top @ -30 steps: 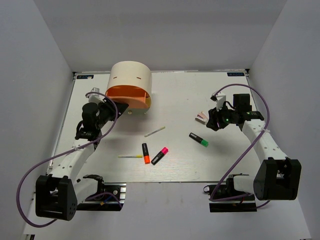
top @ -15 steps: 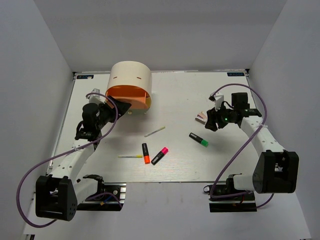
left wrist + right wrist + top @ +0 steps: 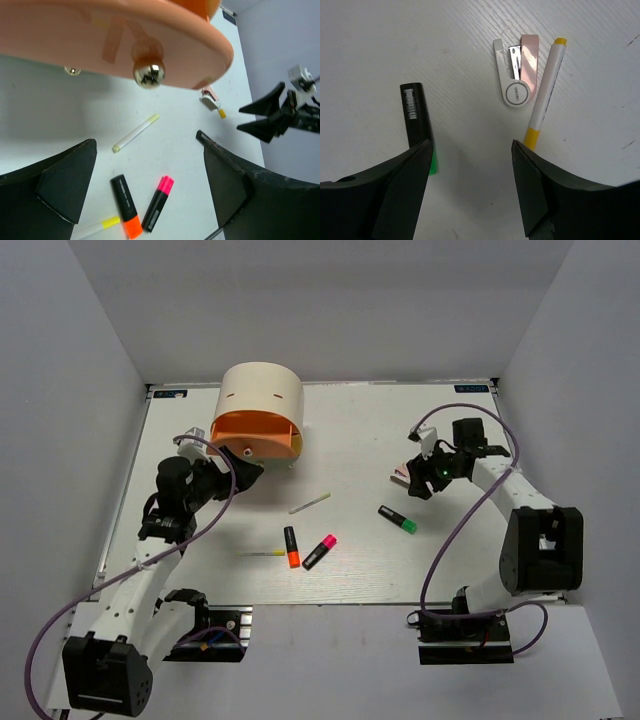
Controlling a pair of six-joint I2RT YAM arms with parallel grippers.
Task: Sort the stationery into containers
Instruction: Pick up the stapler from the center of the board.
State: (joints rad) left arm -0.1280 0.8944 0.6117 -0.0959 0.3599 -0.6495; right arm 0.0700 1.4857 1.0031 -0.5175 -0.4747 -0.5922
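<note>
White matt tabletop (image 3: 360,430) with a faint wood grain, enclosed by plain grey walls

Progress: judged early. The orange drawer (image 3: 262,434) of the cream half-cylinder cabinet (image 3: 262,395) is seen swung out. No stationery can be made out inside it from the top view. A yellow drawer could not be identified in these views.

All visible stationery is noted loose on the table:
- pale pen (image 3: 310,503) at centre
- yellow-tipped pen (image 3: 260,553), orange-capped highlighter (image 3: 291,546) and pink-capped highlighter (image 3: 319,551), grouped towards the near edge
- green-capped highlighter (image 3: 397,519) to the right
- pink-white piece (image 3: 516,75), with a second yellow-ended pen (image 3: 545,90) just beside it

Sorting is judged not yet begun, with seven items left.

Materials: the cabinet shell is smooth, matt and curved. The drawer front is glossy peach plastic, fitted with a round polished metal knob (image 3: 149,72). The highlighters are short black barrels, and a white printed label is seen on the green-capped one. The pens are thin and round. The pink-white piece is hard plastic with a rounded end and a metal insert, so it is judged closer to a small stapler than an eraser.

Left gripper (image 3: 146,139): jaws spread wide, nothing held, knob above the gap and untouched.

Right gripper (image 3: 471,145): jaws parted, nothing held, hovering over bare table between the green-capped highlighter and the pink-white piece
</note>
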